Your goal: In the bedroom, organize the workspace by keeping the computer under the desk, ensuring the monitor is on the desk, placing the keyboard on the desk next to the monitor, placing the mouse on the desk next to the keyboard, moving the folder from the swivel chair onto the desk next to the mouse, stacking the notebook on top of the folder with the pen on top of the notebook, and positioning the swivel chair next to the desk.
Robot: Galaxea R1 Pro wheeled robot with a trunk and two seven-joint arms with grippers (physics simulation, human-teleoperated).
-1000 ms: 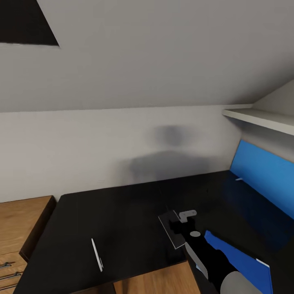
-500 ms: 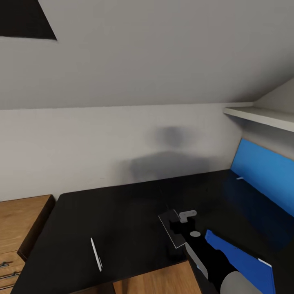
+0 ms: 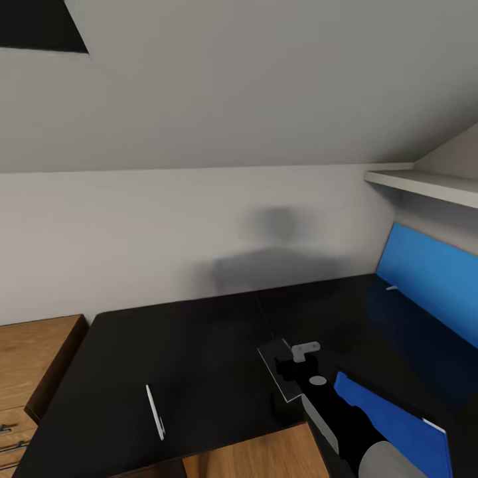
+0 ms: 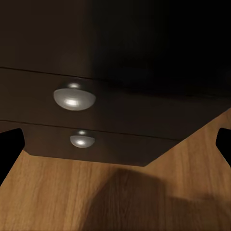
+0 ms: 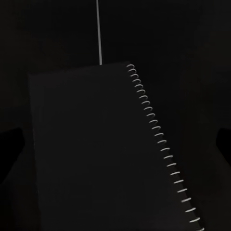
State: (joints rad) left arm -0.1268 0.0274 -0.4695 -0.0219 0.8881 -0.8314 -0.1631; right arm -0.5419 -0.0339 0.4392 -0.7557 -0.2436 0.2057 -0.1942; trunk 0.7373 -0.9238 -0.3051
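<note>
While the robot is facing the corner under the sloping ceiling, the black surface (image 3: 199,345) is stretching out in front of it, running from a wooden drawer unit (image 3: 30,372) on the left to the wall on the right. A white pen (image 3: 154,411) is lying on the surface near its front edge, well apart from everything else. The right arm (image 3: 345,425) is reaching in from the lower right, and the right tool (image 3: 295,362) is open above a dark notebook (image 3: 279,372) lying on the surface; the fingertips are far apart on either side of it as far as I can see, though the fingers themselves are hard to make out. In the right wrist view the notebook (image 5: 96,154) is lying tilted, its white spiral binding running down one side, with a seam in the black surface showing as a thin pale line beyond it. A blue folder (image 3: 392,418) is lying on the surface just beside the right arm, and a large blue panel (image 3: 431,279) is leaning along the right wall below a pale shelf (image 3: 425,182).

In the left wrist view the left tool's (image 4: 115,144) two dark fingertips (image 4: 9,144) are sitting far apart at the picture's edges, holding nothing, and pointing at dark drawer fronts with two round metal knobs (image 4: 74,97) above a wooden floor (image 4: 72,197).
</note>
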